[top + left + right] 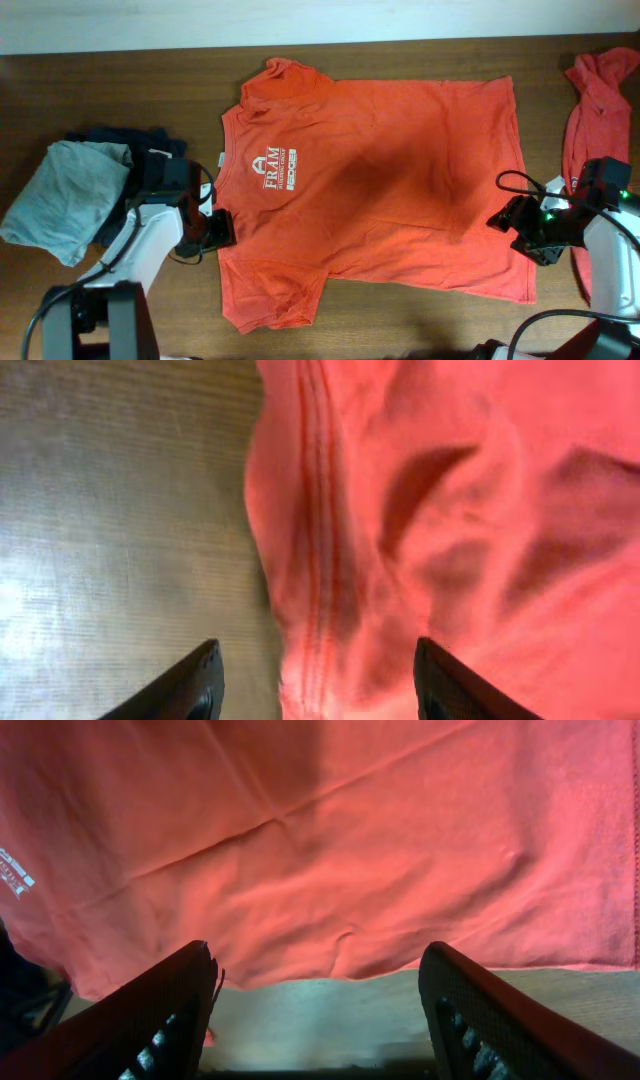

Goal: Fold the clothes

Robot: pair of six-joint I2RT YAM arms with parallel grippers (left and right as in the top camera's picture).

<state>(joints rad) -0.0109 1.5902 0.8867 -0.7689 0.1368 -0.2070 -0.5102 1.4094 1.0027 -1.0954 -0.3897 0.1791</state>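
An orange-red T-shirt (380,180) lies spread flat mid-table, collar to the left, hem to the right, with white chest print (273,169). My left gripper (221,228) sits at the shirt's left edge by the near sleeve; in the left wrist view it (315,695) is open, straddling the sleeve seam (318,560) with one finger over bare table. My right gripper (503,217) is at the hem side. The right wrist view shows it (315,1020) open over the shirt, the shirt's near side edge showing between the fingers. A second orange-red garment (598,100) lies crumpled at far right.
A light-grey garment (62,195) rests on a dark navy one (135,140) at the left, beside my left arm. The wooden table (120,90) shows around the shirt. A white wall strip runs along the far edge.
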